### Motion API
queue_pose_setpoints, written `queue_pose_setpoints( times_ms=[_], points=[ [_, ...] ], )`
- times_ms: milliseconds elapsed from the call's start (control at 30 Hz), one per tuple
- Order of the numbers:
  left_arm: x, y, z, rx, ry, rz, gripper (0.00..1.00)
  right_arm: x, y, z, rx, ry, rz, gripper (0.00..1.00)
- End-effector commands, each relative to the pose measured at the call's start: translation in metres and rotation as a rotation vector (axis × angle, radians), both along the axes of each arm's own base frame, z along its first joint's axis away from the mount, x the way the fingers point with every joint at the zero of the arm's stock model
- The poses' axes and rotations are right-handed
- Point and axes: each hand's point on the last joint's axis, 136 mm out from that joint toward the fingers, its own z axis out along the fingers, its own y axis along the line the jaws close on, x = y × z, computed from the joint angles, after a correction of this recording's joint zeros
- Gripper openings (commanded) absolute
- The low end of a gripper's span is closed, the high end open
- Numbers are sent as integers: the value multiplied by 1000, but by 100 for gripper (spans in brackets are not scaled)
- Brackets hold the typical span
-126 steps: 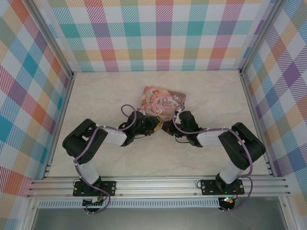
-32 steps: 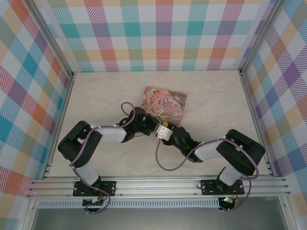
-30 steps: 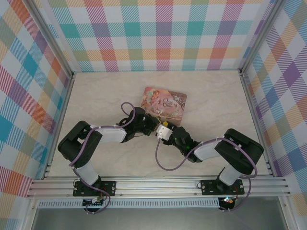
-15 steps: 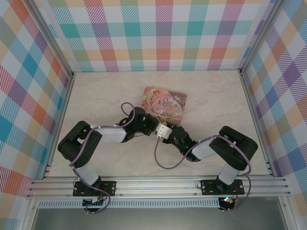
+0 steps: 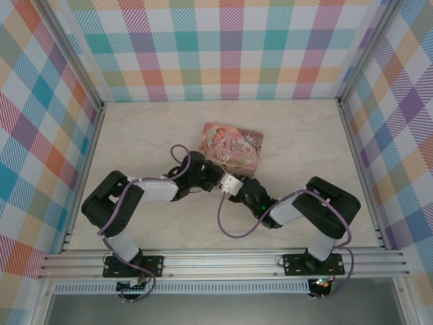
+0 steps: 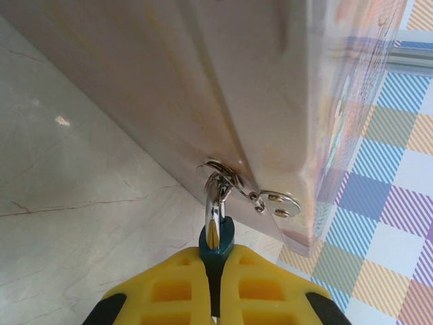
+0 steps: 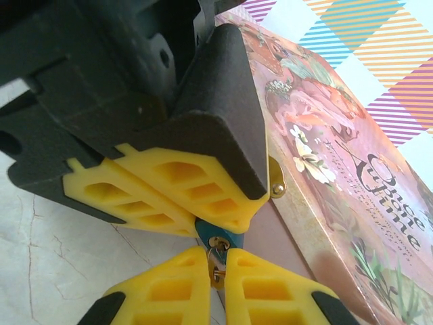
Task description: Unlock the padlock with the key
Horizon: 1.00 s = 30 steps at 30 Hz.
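Overhead view. A pale marbled bench (image 5: 135,135) is enclosed by plaid walls (image 5: 223,47), with an aluminium rail (image 5: 223,261) along its near edge. A pink illustrated tin (image 5: 233,143) lies flat near the bench's middle, turned slightly askew. The left arm (image 5: 152,191) and right arm (image 5: 298,210) fold inward. The left hand (image 5: 213,176) and right hand (image 5: 224,181) meet tip to tip just beside the tin's near edge. A purple cable (image 5: 218,218) loops beside the right arm.
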Motion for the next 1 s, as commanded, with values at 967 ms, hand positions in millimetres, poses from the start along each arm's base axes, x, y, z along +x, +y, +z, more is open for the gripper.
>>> queue_pose_setpoints(
  times_ms=[967],
  points=[
    [6, -7, 20, -30, -72, -22, 12, -1, 3, -26, 478, 612, -217, 0]
  ],
)
